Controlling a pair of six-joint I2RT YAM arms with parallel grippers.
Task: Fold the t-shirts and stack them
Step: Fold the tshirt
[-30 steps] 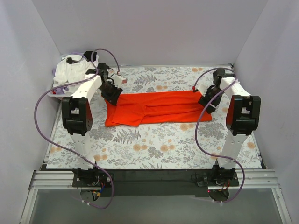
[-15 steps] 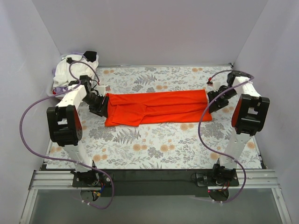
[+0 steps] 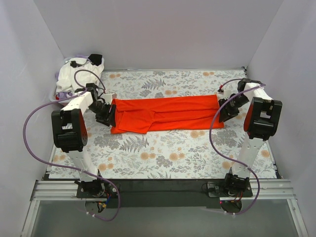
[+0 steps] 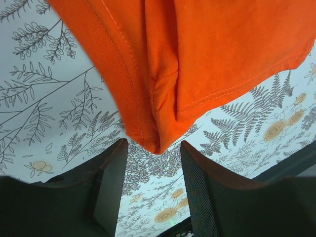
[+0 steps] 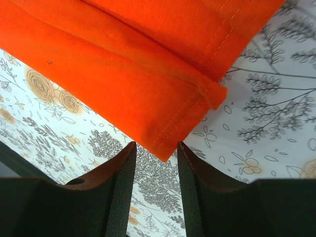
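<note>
A bright orange-red t-shirt (image 3: 165, 113) lies folded into a long band across the floral cloth. At its left end sits my left gripper (image 3: 110, 114), jaws open; in the left wrist view a hemmed corner of the t-shirt (image 4: 163, 74) hangs just in front of the gap, untouched, and the left gripper (image 4: 154, 148) holds nothing. My right gripper (image 3: 221, 111) is at the band's right end, open too. A stitched corner of the t-shirt (image 5: 128, 84) points into the gap of the right gripper (image 5: 155, 148) without being clamped. White t-shirts (image 3: 74, 76) lie heaped at the back left.
The grey-and-orange floral cloth (image 3: 163, 153) covers the table. Pale walls close in the left, back and right sides. Purple cables loop from both arms. A black bar (image 3: 163, 186) with the arm bases runs along the near edge.
Both arms swung outward a little at the shirt's two ends. The right jaws narrowed. The shirt's top edge looks unchanged.
</note>
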